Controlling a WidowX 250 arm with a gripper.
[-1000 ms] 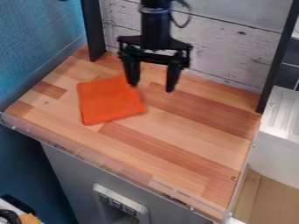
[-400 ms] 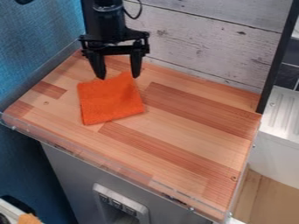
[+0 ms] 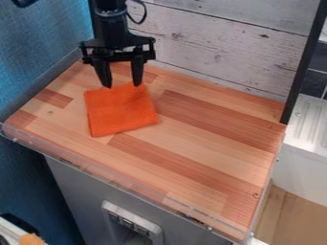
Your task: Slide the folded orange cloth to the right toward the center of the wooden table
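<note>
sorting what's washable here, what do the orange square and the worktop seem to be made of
The orange square looks like matte cloth, perhaps felt or microfibre, judging by its soft, slightly wavy edge. The worktop seems to be wood, or a wood-look laminate, with a smooth finish: joined strips in differing tones show grain and small knots.

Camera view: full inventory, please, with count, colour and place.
cloth: 1, orange, on the left part of the worktop
wood worktop: 1, light and reddish brown, centre
plank wall: 1, whitewashed, behind the worktop
wall panel: 1, blue, left
upright post: 1, black, right back corner
ribbed tray: 1, white, right edge
robot hand: 1, black, open, at the cloth's far edge
robot arm: 1, black, upper left
</note>
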